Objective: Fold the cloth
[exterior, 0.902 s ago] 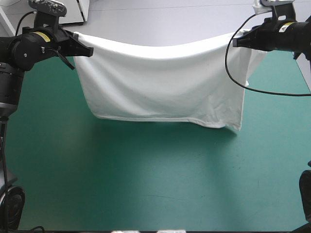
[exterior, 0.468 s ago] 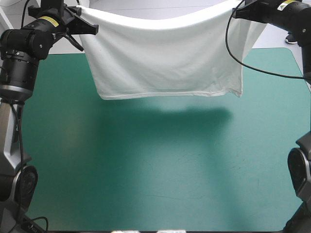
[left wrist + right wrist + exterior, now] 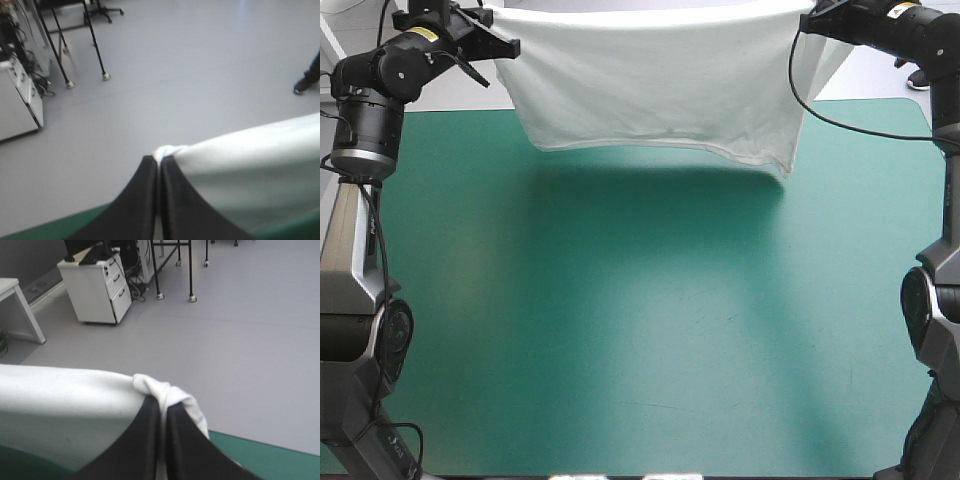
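Underneath everything, the teal-green cover carries only a broad shadow thrown by the hanging load. Above its far edge, a white short-sleeved fabric T-shirt hangs as a stretched sheet between the two arms. It is clear of the cover, and its lower hem dips lower toward the right arm's side.

The left gripper, with its two black fin-shaped fingers, is pinched all but closed on one top corner, a small knot of fabric bunched at the tips. The right gripper is clamped the same way on the other corner, and a fold of cloth spills over its fingers (plainest in the right wrist view).

From the way it drapes, I judge the shirt light, limp and soft. It will swing and sag rather than hold a shape, and a thin pinch could slip. Corners or doubled seams look the safest holds.

The top edge runs along the high view's border and is partly cut off. Sleeves and collar cannot be made out, and it is hard to tell whether one layer or two hangs there.
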Robot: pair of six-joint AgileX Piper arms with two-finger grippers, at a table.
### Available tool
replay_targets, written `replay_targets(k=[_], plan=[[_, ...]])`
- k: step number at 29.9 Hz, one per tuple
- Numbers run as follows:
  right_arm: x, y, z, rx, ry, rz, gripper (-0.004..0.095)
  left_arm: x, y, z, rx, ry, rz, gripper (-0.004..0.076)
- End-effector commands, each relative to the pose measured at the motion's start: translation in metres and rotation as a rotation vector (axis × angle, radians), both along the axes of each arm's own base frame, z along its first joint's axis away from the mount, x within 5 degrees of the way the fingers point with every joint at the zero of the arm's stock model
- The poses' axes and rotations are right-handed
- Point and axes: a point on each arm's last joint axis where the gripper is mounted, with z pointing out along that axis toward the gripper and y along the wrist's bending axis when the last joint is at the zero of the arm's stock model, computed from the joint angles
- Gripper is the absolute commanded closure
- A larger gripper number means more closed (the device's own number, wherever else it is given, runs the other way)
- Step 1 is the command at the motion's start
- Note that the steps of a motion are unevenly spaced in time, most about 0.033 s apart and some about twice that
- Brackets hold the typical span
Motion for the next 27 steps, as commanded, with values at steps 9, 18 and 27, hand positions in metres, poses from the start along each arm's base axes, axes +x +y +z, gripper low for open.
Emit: replay_targets(k=[9, 18, 27], plan=[[-0.027, 0.007, -0.040, -0.055, 0.341, 0.152, 0.0921, -0.043, -0.004, -0.017, 0.039, 0.290, -0.092, 0.0733], [-0.075, 0.009, -0.077, -0.092, 0.583, 0.169, 0.0921, -0.091, 0.003, -0.059, 0.089, 0.465, -0.069, 0.0733], [-0.124, 0.014, -0.131, -0.095, 0.776, 0.177, 0.0921, -0.134, 0.006, -0.128, 0.094, 0.698, -0.075, 0.0733]])
